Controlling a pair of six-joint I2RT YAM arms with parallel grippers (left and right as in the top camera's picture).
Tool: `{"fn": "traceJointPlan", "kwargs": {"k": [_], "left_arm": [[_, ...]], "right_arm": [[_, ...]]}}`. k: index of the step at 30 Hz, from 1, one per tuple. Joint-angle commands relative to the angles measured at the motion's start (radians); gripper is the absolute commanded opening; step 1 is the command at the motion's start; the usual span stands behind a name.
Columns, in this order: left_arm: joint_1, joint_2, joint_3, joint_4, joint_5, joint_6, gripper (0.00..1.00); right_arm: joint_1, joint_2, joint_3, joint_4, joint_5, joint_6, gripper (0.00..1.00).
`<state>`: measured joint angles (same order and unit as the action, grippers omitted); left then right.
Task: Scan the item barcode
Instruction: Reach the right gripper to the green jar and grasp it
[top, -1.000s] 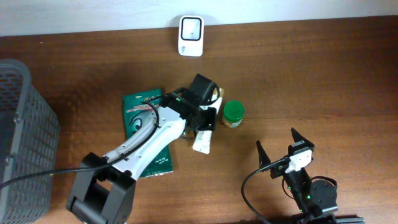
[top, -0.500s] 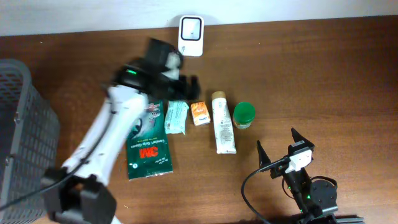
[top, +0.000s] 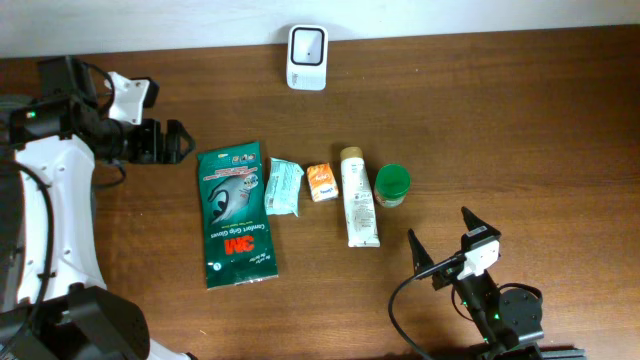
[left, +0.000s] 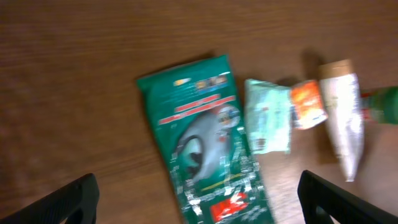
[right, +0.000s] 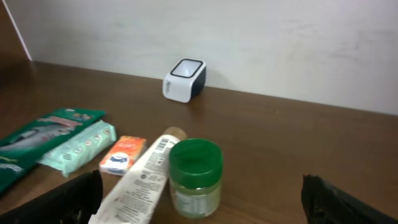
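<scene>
On the table (top: 500, 120): five items lie in a row on the brown wood, and none of them is held.
Row, from the left arm's side: green packet (top: 237, 213), pale green tissue pack (top: 283, 187), small orange box (top: 321, 182), white tube (top: 359, 196), green-lidded jar (top: 391, 184).
Spacing: the tissue pack lies just beside the packet's upper edge. The orange box sits between the pack and the tube. The jar stands close against the tube's far side.
Tube: lies flat, cap end toward the wall, with a barcode visible on its side in the right wrist view.
Scanner (top: 307, 44): white with a dark window, standing at the back by the wall, well apart from the row.
Left gripper (top: 178, 142): released, jaws spread wide and empty, over bare wood near the packet's top corner.
Right gripper (top: 440, 225): released, jaws spread and empty, near the front edge, apart from the jar and tube.
Left wrist view: blurred, though the packet and the rest of the row can be made out.
</scene>
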<state>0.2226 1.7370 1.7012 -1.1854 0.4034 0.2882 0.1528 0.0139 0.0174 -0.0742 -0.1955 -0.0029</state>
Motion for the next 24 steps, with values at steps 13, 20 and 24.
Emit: {"fn": "traceJointPlan", "kwargs": {"k": [13,20,24], "left_arm": [[0.017,-0.015,0.014,0.092,-0.060,0.046,0.99],[0.017,-0.015,0.014,0.092,-0.060,0.046,0.99],[0.017,-0.015,0.014,0.092,-0.060,0.046,0.99]], "right_arm": [[-0.003,1.014,1.158,-0.833,-0.085,0.060,0.98],[-0.003,1.380,1.344,-0.867,-0.118,0.071,0.98],[-0.003,1.544,1.345,-0.800,-0.190,0.201,0.88]]}}
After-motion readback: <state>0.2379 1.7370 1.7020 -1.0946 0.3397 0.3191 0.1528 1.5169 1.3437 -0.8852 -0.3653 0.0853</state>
